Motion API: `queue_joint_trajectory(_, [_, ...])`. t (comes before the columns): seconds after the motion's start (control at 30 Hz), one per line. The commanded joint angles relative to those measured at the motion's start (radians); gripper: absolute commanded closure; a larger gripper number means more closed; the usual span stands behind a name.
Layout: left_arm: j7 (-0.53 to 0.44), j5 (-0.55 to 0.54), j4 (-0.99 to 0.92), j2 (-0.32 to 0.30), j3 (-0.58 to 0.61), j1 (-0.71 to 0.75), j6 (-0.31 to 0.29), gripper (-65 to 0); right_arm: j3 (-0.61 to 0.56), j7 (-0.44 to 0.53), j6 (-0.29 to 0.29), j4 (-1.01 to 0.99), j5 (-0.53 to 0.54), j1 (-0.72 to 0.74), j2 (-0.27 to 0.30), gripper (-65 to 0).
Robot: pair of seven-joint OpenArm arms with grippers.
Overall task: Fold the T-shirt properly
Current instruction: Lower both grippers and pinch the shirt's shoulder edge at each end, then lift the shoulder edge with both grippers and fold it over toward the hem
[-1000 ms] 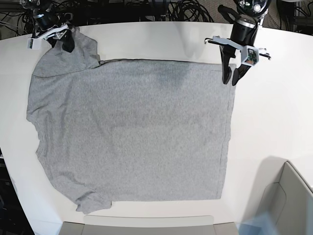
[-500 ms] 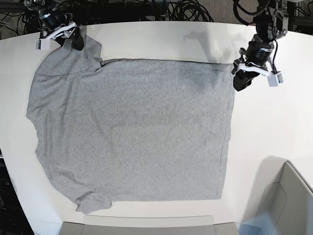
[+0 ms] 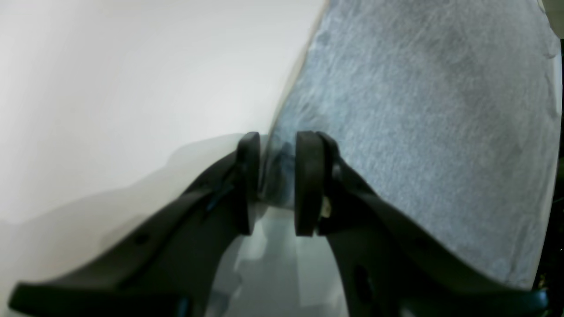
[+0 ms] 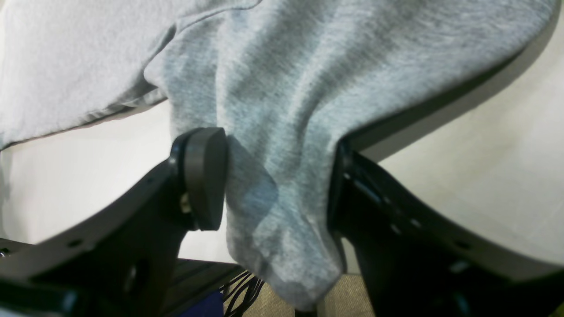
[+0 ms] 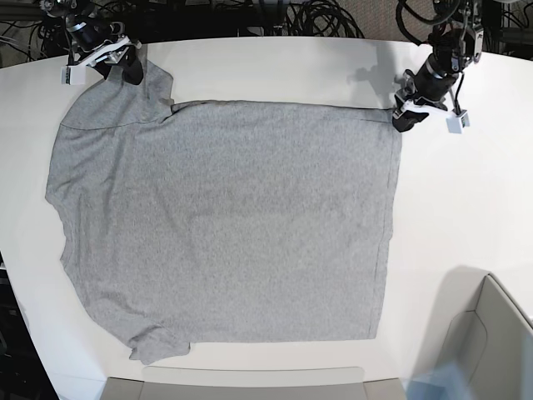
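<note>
white table | black cables beyond far edge | grey bin near corner

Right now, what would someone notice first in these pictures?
The big grey T-shirt spread flat, covering most of the white table. Then the two black pincers at its far corners: the right pincer has a sleeve bunched between its fingers, and the left pincer straddles the hem corner.

The base view looks straight down from high up on the whole tabletop, with the T-shirt spread across it. Each wrist view sits close behind its own fingers (low, almost grazing the cloth), sharing much of the shirt and some of the table with the base view.
</note>
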Motion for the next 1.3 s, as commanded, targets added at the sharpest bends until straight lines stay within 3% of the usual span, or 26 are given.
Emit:
queue_joint_trajectory(0.0, [0.023,0.005,0.004,-0.004,0.015,0.005,0.008,-15.4,0.003,-0.018,-0.012,0.008,-0.009,-0.010,0.008,-31.7])
queue_joint_trajectory(0.27, [0.014,0.008,-0.002,-0.003,0.087,-0.029,0.008,-15.0,0.002,-0.018,-0.012,0.008,-0.009,-0.010,0.022,-29.4])
queue_joint_trajectory(0.37, [0.012,0.035,-0.025,-0.001,0.090,-0.032,0.008,-11.8,0.002,-0.018,-0.012,0.008,-0.009,-0.010,0.024,-20.6])
queue_joint_trajectory(0.47, [0.012,0.064,-0.029,0.028,0.058,-0.032,0.009,0.0,0.003,-0.018,-0.012,0.008,-0.009,-0.008,0.025,-7.2])
queue_joint_trajectory(0.53, [0.019,0.071,-0.029,0.040,0.023,-0.024,0.009,0.0,0.003,-0.017,-0.012,0.010,-0.008,-0.010,0.037,0.0])
queue_joint_trajectory(0.87, [0.023,0.071,0.130,0.060,-0.180,0.173,0.008,0.0,0.111,-0.018,-0.012,0.240,-0.008,-0.102,-0.006,0.0])
queue_joint_trajectory(1.07, [0.023,0.071,0.245,0.059,-0.236,0.308,0.008,0.0,0.155,-0.018,-0.012,0.320,-0.006,-0.160,-0.019,0.0])
queue_joint_trajectory(1.27, [0.023,0.069,0.316,0.057,-0.325,0.336,0.008,0.0,0.173,-0.018,-0.012,0.366,-0.006,-0.153,-0.064,0.0])
